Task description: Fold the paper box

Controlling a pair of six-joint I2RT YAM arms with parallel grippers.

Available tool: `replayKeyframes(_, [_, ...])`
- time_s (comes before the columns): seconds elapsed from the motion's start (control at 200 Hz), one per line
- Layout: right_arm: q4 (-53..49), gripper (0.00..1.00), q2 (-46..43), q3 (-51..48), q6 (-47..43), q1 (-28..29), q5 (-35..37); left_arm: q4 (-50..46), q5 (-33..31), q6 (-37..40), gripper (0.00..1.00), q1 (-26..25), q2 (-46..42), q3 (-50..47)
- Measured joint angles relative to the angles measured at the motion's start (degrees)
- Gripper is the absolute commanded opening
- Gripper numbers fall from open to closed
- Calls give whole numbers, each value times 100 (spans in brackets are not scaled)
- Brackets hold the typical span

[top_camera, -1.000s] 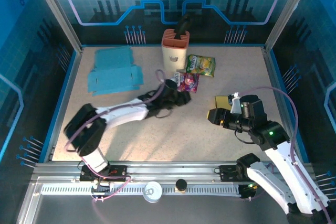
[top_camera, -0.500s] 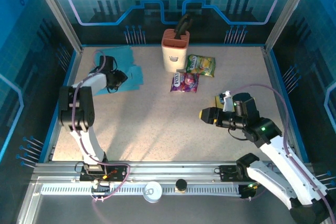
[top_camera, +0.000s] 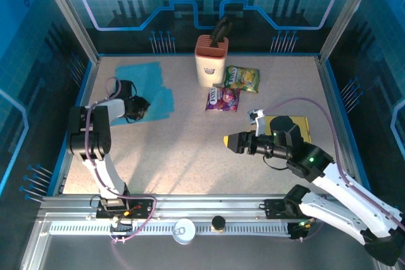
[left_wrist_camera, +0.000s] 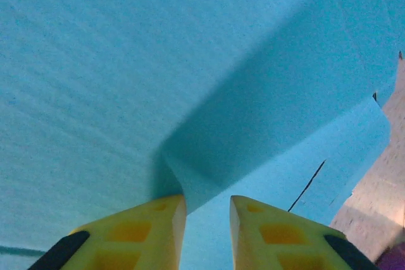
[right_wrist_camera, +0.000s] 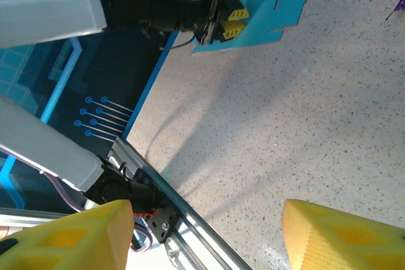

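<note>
I've swung the left gripper onto the flat blue paper box; jaws narrow, not yet closed, flap edge straight ahead.

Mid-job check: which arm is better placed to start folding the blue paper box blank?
Left. The left pincer sits at the paper box blank edge, its fingers narrowly apart astride a raised flap. The right pincer hangs open above bare table, well away from the blank.

The left arm is bent sharply at the elbow. The left gripper sits low, its jaws close together with a narrow gap. The right arm reaches leftward, and the right gripper has its jaws wide apart.
</note>
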Motion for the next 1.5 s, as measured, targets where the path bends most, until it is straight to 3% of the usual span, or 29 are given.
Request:
replayKeyframes(0.145, [96,63,44,-2,87,188,212,798,101,-693,20,-184,-730,-1209])
replayKeyframes(0.24, [140,63,31,-55,195,240,361,1311,-11,-1261,15,-627,-1467,-2212])
replayKeyframes(0.385, [391,62,-11,-540,557,256,568,1816,-654,-2422,8,-2024,-2728,-3591])
replayKeyframes(0.54, [911,60,393,-1137,1123,262,671,1480,-1814,-3506,8,-3703,-3720,-4017])
replayKeyframes(0.605, [1204,59,664,-1333,1392,291,693,1458,-2210,-3797,11,-4129,-3884,-4015])
replayKeyframes(0.7, [1572,59,1082,-1484,1812,398,772,1471,-2367,-3932,18,-4371,-3773,-3912])
replayKeyframes(0.88, [2190,60,1600,-1591,2653,833,1187,1296,-2057,-3556,32,-4144,-3569,-3381])
replayKeyframes(1.03, [2465,61,1803,-1694,3224,1268,1600,227,-1517,-2302,36,-2896,-3744,-2643])
replayKeyframes(1.241, [2675,61,1956,-1694,3591,1362,1810,-1296,-1488,-568,37,-1484,-3895,-1921])
replayKeyframes(1.501, [2767,62,2031,-1692,3777,1366,1829,-1563,-1239,-39,33,-1182,-3947,-2712])
